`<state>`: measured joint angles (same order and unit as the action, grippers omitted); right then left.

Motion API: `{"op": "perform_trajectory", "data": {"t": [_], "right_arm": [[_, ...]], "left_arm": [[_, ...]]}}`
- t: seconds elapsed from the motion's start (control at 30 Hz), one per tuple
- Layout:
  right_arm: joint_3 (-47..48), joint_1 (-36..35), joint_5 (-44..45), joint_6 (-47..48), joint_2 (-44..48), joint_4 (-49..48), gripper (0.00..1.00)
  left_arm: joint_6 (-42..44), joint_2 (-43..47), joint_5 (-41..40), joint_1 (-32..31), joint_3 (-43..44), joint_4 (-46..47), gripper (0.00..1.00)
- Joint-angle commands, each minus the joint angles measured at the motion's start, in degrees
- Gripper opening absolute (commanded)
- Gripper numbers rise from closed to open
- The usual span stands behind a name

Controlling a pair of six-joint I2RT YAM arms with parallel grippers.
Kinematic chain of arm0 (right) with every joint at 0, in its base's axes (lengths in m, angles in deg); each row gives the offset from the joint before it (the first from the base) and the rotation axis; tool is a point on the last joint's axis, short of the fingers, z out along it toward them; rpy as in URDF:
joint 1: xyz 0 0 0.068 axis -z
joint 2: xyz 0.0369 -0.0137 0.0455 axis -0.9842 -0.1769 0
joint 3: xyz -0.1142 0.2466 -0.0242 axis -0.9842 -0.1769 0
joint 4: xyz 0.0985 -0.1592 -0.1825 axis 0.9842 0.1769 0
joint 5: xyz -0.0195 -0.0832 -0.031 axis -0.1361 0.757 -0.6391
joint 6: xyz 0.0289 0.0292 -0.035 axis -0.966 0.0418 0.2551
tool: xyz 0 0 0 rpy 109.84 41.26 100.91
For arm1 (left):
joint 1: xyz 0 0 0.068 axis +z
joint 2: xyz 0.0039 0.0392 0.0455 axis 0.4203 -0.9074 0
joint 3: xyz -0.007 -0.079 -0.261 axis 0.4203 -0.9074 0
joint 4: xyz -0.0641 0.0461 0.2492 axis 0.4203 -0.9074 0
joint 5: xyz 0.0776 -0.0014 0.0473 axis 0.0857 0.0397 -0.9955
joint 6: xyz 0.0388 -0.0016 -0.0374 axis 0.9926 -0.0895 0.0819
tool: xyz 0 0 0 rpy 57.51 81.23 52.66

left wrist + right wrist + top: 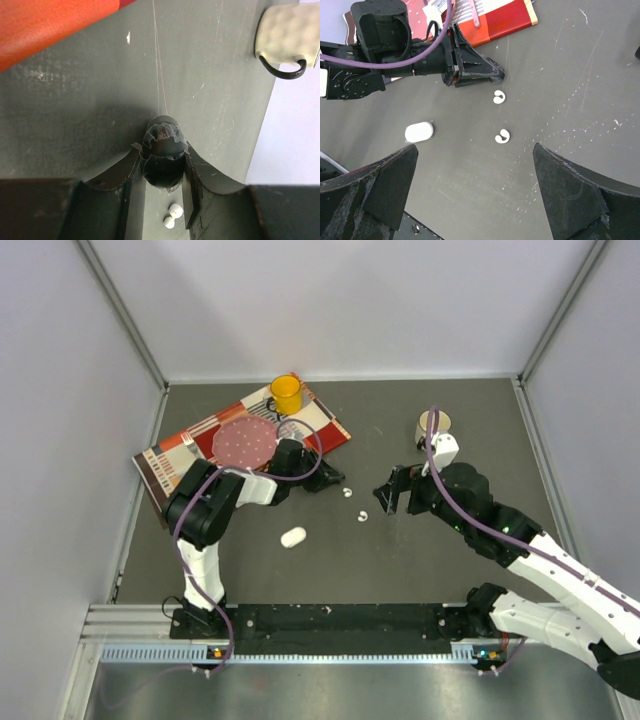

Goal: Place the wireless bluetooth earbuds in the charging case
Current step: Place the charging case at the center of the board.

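Left fingers: we are seeing the left gripper (162, 150) clamping a black case (162, 137), or what we are taking for one: a dark rounded thing pinched at the tips, low over the table (75, 125).
Right fingers: the right gripper (475, 150) is hanging spread wide and holding nothing.
Buds: two white buds are lying apart on the table between the two grippers, a far bud (499, 97) and a near bud (502, 136). We are finding no black buds in any view.
White case (419, 132): it is lying on the table left of the buds and closer to the arm bases, seemingly with its lid down, though we are not sure.
Direction: from the right fingers, the near bud is sitting just ahead of the open gap and a little off its middle. The far bud is sitting just beside the left fingers' tips.
Axis: each bud is reading as a tiny curled comma, too small to give a clear long axis. The white case's long side is running roughly across the table, left to right.
Nearer arm: the right arm is free and nearer the near bud. The left arm is nearer the far bud but is occupied, so we are judging the pick as the right arm's.
Views: only the left wrist view is showing the grip on the black case. The right wrist view is showing the buds' curl and the open gap. Only the top view is laying out both arms and the white case together.
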<state>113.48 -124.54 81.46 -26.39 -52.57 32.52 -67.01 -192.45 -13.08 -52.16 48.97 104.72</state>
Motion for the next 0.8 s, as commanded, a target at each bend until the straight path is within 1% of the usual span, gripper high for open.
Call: {"op": "perform_trajectory", "data": {"t": [0.0, 0.13, 0.17, 0.2, 0.23, 0.53, 0.67, 0.77], "right_arm": [[2.77, 0.7, -0.63, -0.47, 0.11, -0.02, 0.99], [2.86, 0.7, -0.81, -0.47, 0.11, 0.15, 0.99], [2.95, 0.7, -0.9, -0.56, 0.11, 0.15, 0.99], [2.95, 0.78, -0.99, -0.65, 0.11, 0.15, 0.99], [2.95, 0.7, -1.07, -0.65, 0.11, 0.15, 0.99], [3.12, 0.78, -2.22, -1.7, 0.02, 0.42, 0.99], [3.03, 0.7, -2.39, -2.23, 0.02, 0.59, 0.99], [3.12, 0.7, -2.39, -2.58, 0.02, 0.59, 0.99]], "left_arm": [[1.04, 0.94, -1.09, 0.33, 0.16, -1.41, 0.28], [3.23, 1.82, -2.32, 0.33, 0.95, -4.84, 0.3], [3.5, 2.17, -2.49, 0.33, 0.86, -5.19, 0.34], [3.68, 2.43, -3.1, 0.24, 0.95, -6.15, 0.43], [4.46, 2.61, -3.46, 0.33, 0.95, -6.42, 0.45], [7.46, 6.12, -7.4, 0.15, 1.13, -11.78, 0.47], [8.51, 9.54, -8.99, 0.15, 0.6, -14.85, 0.48], [9.48, 12.96, -11.45, 0.15, -0.89, -15.47, 0.48]]}}
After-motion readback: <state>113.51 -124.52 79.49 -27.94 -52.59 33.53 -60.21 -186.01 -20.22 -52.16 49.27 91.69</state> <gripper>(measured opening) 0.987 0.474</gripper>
